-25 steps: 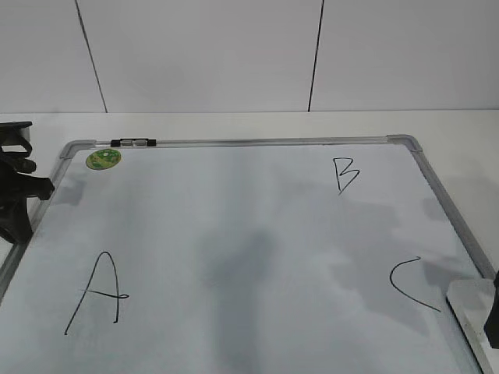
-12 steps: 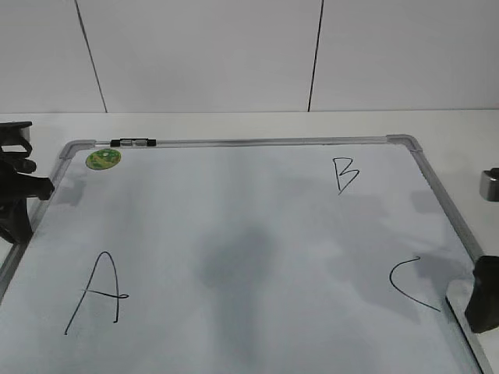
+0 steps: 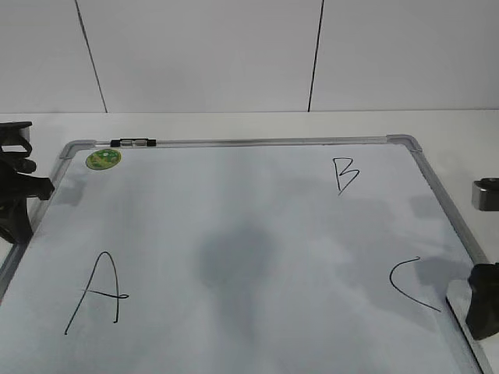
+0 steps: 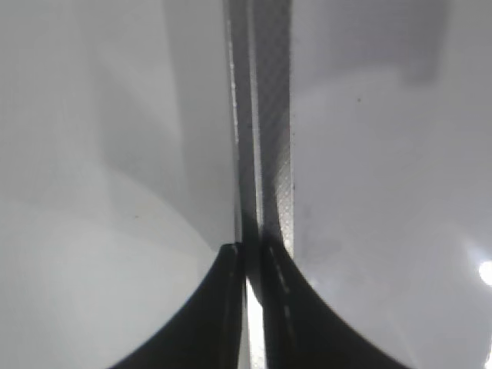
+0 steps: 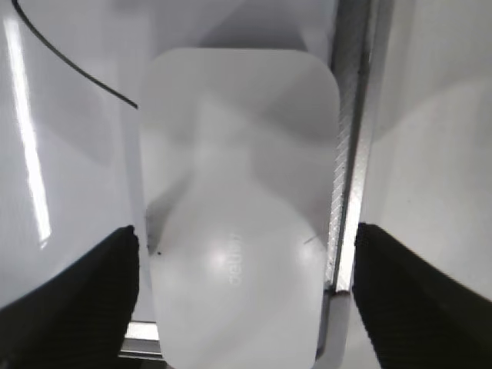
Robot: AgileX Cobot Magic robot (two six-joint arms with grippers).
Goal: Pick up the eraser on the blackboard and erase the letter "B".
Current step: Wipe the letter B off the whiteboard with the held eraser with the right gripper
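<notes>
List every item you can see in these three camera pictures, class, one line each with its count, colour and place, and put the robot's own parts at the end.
whiteboard: 1, pale glossy surface with grey metal frame, lying flat on the table.
letter "A": 1, black, near left of the board.
letter "B": 1, black, far right of the board.
letter "C": 1, black, near right of the board.
eraser: 1, white, near right corner of the board beside the frame.
marker: 1, black and clear, on the far frame at left.
magnet: 1, green, round, far left corner of the board.
table: 1, white, under the board.
left gripper: 1, black, fingers together over the board's left frame.
right gripper: 1, black, fingers spread either side of the eraser.
</notes>
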